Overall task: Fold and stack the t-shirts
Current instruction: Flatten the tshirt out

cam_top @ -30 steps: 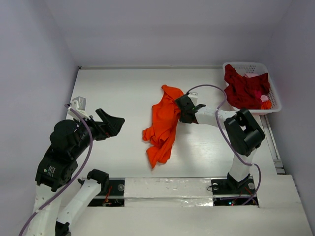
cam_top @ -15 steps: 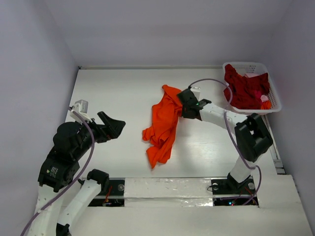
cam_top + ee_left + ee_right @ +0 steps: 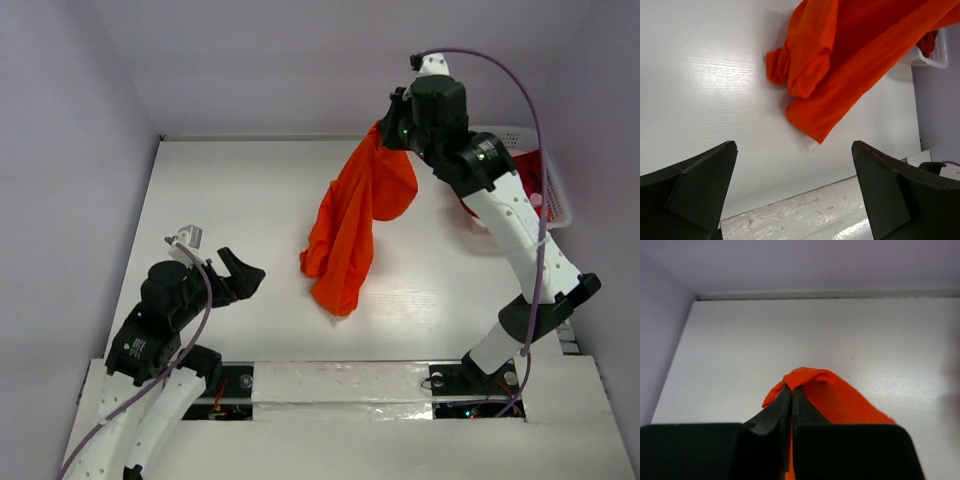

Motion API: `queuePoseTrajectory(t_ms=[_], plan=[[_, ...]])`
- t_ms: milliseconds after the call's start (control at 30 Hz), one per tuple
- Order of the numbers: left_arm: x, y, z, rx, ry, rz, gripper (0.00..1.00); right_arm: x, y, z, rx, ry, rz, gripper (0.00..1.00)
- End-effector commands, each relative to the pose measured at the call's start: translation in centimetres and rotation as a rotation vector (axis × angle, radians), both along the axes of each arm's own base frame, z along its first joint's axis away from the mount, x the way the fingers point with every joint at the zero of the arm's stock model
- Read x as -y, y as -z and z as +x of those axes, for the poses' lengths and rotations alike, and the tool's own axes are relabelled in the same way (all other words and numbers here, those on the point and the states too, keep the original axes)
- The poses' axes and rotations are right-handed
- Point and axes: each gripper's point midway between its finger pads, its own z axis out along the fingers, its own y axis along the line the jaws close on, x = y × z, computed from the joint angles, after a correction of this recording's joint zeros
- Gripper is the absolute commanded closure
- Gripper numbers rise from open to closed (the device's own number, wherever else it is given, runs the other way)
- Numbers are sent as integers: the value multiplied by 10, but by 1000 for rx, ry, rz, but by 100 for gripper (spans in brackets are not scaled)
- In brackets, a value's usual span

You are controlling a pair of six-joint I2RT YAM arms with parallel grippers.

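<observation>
Just left of the white basket, the right gripper pinches a bunched fold of the orange t-shirt between tightly pressed jaws and holds it high, the cloth hanging in a long drape above the table. Dark red t-shirts lie inside the basket. Far left of the basket, the left gripper hovers with its fingers spread wide, holding nothing.

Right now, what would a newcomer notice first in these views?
The bright orange t-shirt stands out first, hanging over the middle of the table and pinched at its top by the shut right hand, raised high at the far side. Next come the left hand, wide open and low at the near left, and the white basket of dark red shirts at the far right, half hidden by the right arm.
</observation>
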Motion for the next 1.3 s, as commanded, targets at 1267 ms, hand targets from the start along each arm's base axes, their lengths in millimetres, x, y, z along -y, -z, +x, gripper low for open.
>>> queuePoseTrajectory(t_ms=[1267], plan=[[171, 30, 16, 35, 298, -205, 1, -49, -164, -102, 334, -392, 107, 100]])
